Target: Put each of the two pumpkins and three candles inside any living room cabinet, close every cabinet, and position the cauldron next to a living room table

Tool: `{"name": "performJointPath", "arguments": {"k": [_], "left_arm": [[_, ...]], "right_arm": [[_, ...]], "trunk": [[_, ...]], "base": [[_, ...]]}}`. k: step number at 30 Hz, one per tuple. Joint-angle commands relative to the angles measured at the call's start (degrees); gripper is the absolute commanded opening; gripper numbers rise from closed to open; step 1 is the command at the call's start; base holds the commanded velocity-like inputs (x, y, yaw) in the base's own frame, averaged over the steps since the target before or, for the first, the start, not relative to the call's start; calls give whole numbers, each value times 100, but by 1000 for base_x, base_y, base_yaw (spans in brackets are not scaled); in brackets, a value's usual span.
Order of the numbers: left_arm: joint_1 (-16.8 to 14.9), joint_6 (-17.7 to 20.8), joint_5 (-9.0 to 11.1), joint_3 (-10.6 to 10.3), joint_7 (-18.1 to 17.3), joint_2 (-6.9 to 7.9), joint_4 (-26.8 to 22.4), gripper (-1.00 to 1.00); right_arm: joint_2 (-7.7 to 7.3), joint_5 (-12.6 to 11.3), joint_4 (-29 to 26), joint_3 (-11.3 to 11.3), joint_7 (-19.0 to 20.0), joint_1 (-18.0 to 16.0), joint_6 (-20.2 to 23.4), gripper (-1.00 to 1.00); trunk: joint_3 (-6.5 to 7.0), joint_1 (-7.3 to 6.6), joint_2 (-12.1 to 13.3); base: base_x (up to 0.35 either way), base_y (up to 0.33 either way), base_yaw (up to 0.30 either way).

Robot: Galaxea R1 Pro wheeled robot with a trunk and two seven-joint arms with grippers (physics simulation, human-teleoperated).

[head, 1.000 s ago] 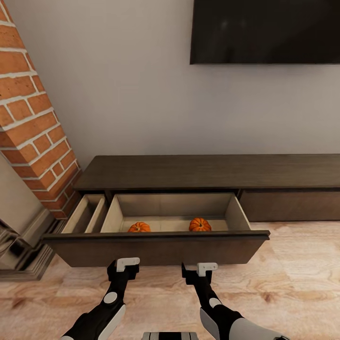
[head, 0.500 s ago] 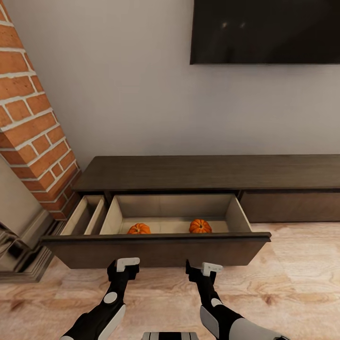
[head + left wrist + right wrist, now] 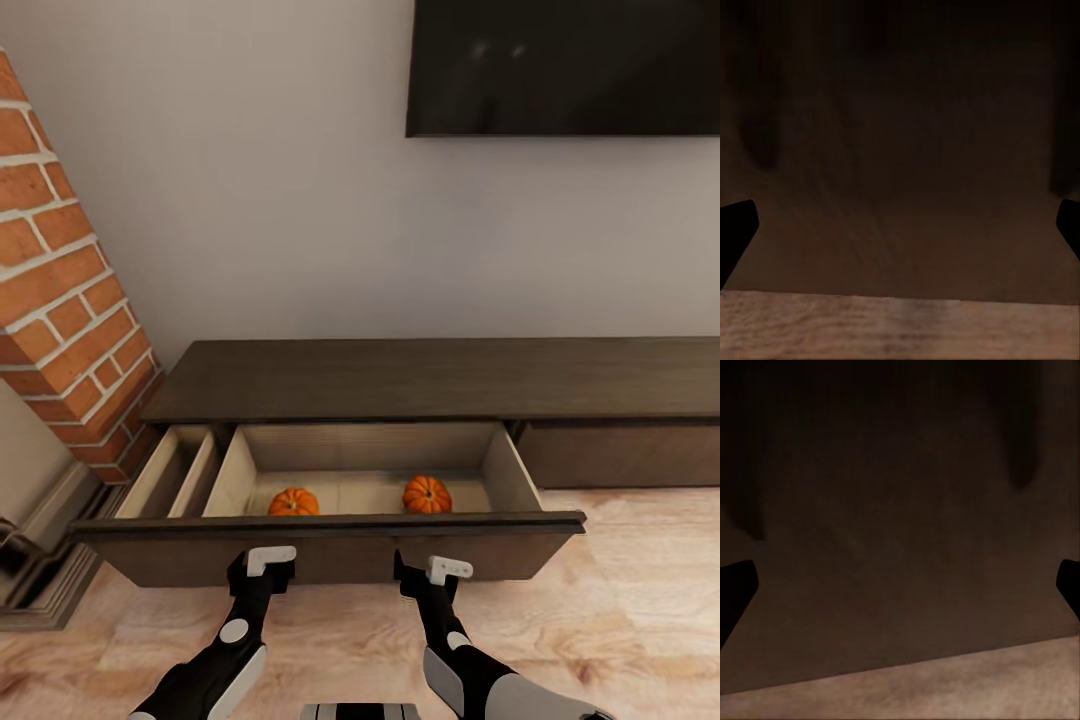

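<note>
I see my left hand (image 3: 262,572) and right hand (image 3: 430,580) low against the front of the pulled-out drawer (image 3: 330,545), both with fingers spread apart and holding nothing. Just beyond them, inside the drawer, sit two pumpkins (image 3: 294,502) (image 3: 427,494). Farther back stretches the cabinet (image 3: 440,378).

My head camera looked forward and down from above my arms onto the open drawer (image 3: 330,545) of the cabinet (image 3: 440,378), floor below, wall behind. Each wrist camera faced the drawer front (image 3: 900,150) from very close, dark wood above a strip of floor (image 3: 945,690). All three views shared that front.
</note>
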Motion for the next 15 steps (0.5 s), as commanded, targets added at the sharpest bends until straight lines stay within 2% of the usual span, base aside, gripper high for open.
{"name": "performJointPath", "arguments": {"k": [1,15], "left_arm": [[-9,-32,29,-50,38,8,-7,100],[-9,-33,29,-51,38,8,-7,100]], "right_arm": [[0,-1,0,49,-55,-3,-10,100],[0,-9,18,49,-54,-3,-10,100]], "trunk": [[-4,2,-2],[-4,2,-2]], "base": [[274,0,0],[246,0,0]]}}
